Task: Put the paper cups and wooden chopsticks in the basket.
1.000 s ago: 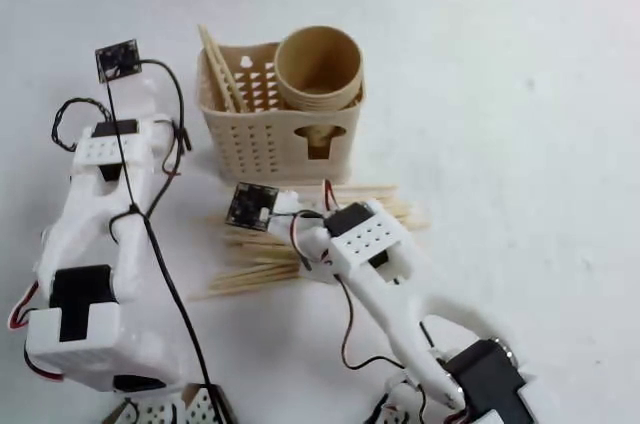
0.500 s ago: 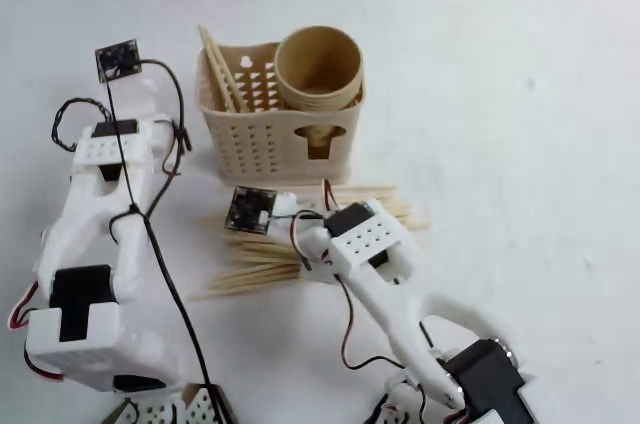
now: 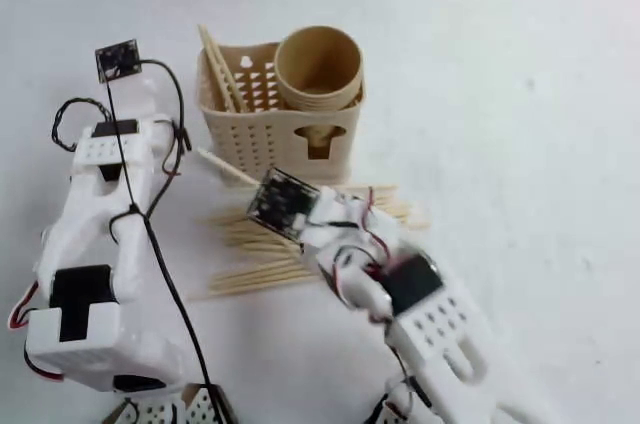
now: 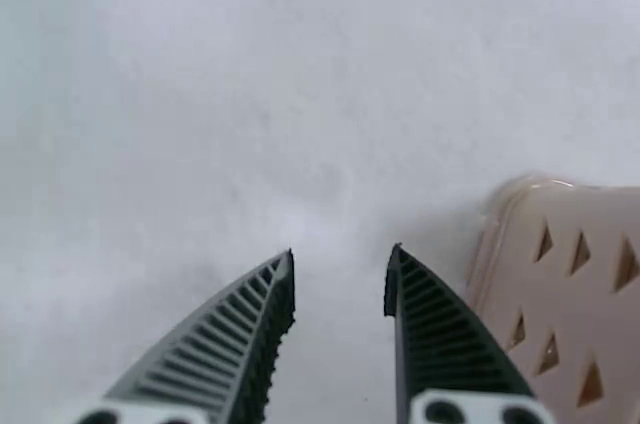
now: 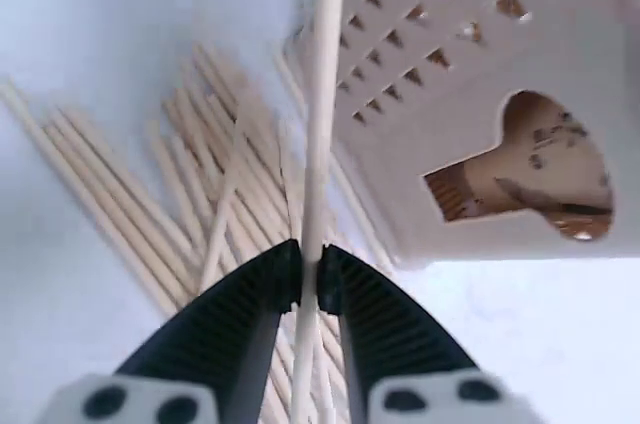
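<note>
Your right fingers [image 5: 296, 266] are pressed together on a single chopstick [image 5: 322, 94], pinching it partway along its length. In the right wrist view the stick runs straight out from between the tips, across the corner of the basket [image 5: 470, 54]. From above, its free end points toward 10 o'clock and stops just beside the basket's near left corner.

The loose chopsticks [image 3: 255, 254] lie fanned flat on the surface [image 3: 520, 94] at 6 o'clock from the basket, under and beside the right fingers. The pinched stick sits above them.

The basket already holds stacked cups [image 3: 318, 66] on its 3 o'clock side. A few chopsticks lean upright on its 9 o'clock side.

Your left fingers [image 4: 396, 280] are spread apart and hold nothing. They hang over bare surface at 9 o'clock from the basket. One finger is just beside the basket's rounded corner; whether it touches cannot be told.
</note>
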`<action>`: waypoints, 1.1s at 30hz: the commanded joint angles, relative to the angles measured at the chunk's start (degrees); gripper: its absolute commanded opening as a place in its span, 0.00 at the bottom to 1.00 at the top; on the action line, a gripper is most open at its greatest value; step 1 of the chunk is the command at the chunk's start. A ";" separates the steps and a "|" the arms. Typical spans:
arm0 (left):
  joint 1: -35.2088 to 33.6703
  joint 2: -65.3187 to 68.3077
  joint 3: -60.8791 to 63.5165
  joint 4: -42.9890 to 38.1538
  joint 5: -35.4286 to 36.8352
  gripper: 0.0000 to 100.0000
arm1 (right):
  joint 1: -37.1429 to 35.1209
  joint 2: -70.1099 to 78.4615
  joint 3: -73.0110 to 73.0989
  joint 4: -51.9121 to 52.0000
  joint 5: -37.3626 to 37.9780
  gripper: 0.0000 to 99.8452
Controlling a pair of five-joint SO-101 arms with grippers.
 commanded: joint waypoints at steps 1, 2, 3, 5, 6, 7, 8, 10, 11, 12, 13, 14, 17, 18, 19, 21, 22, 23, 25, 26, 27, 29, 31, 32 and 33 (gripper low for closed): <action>0.57 -1.63 -0.79 -1.05 0.44 0.17 | 0.31 -10.42 -2.46 1.27 -4.75 0.01; 0.57 -1.63 -0.79 -1.05 0.44 0.17 | 0.48 -11.21 -4.22 1.27 -6.15 0.01; 0.57 -1.63 -0.79 -1.05 0.44 0.17 | 0.48 -11.38 -6.33 1.27 -7.30 0.01; 0.57 -1.63 -0.79 -1.05 0.44 0.17 | 0.31 -10.68 -10.99 1.27 -9.67 0.01; 0.57 -1.63 -0.79 -1.05 0.44 0.17 | 0.22 -9.80 -13.27 1.27 -10.81 0.01; 0.57 -1.63 -0.79 -1.05 0.44 0.17 | 0.13 -8.66 -15.47 0.92 -12.22 0.01; 0.57 -1.63 -0.79 -1.05 0.44 0.17 | 0.13 -7.08 -17.67 0.48 -13.36 0.01; 0.57 -1.63 -0.70 -1.05 0.44 0.17 | 0.22 -3.21 -21.63 -1.54 -15.12 0.01; 0.57 -1.63 -0.70 -1.05 0.44 0.17 | 0.22 -1.01 -23.30 -3.12 -15.47 0.01; 0.57 -1.63 -0.70 -1.05 0.44 0.17 | 0.22 1.10 -24.70 -5.05 -15.47 0.01; 0.57 -1.63 -0.70 -1.05 0.44 0.17 | 0.13 3.12 -26.11 -7.16 -15.47 0.01; 0.57 -1.63 -0.70 -1.05 0.44 0.17 | 0.13 5.05 -27.60 -9.63 -15.47 0.01; 0.57 -1.63 -0.70 -1.05 0.44 0.17 | -1.01 10.77 -32.35 -17.45 -15.47 0.01; 0.57 -1.63 -0.70 -1.05 0.44 0.17 | -1.45 12.62 -34.02 -19.74 -15.47 0.01; 0.57 -1.63 -0.70 -1.05 0.44 0.17 | -1.89 14.37 -35.69 -21.76 -15.47 0.01; 0.57 -1.63 -0.70 -1.05 0.44 0.17 | -3.12 17.98 -39.56 -24.57 -15.47 0.01; 0.57 -1.63 -0.79 -1.05 0.44 0.17 | -3.47 19.91 -41.49 -25.54 -15.47 0.01; 0.57 -1.63 -0.79 -1.05 0.44 0.17 | -3.56 21.93 -43.52 -26.15 -15.47 0.01; 0.57 -1.63 -0.79 -1.05 0.44 0.17 | -3.47 26.59 -47.21 -27.56 -15.47 0.02; 0.57 -1.63 -0.79 -1.05 0.44 0.17 | -3.30 29.23 -48.88 -28.70 -15.47 0.02; 0.57 -1.63 -0.79 -1.05 0.44 0.17 | -3.21 32.04 -50.11 -30.46 -15.47 0.02; 0.57 -1.63 -0.79 -1.05 0.44 0.17 | -2.68 37.14 -51.25 -33.27 -15.47 0.04; 0.57 -1.63 -0.79 -1.05 0.44 0.17 | -2.24 41.45 -51.43 -34.86 -15.47 0.06; 0.57 -1.63 -0.79 -1.05 0.44 0.17 | -1.98 43.12 -51.52 -35.12 -15.47 0.06; 0.57 -1.63 -0.79 -1.05 0.44 0.17 | -1.89 44.44 -51.52 -35.30 -15.47 0.07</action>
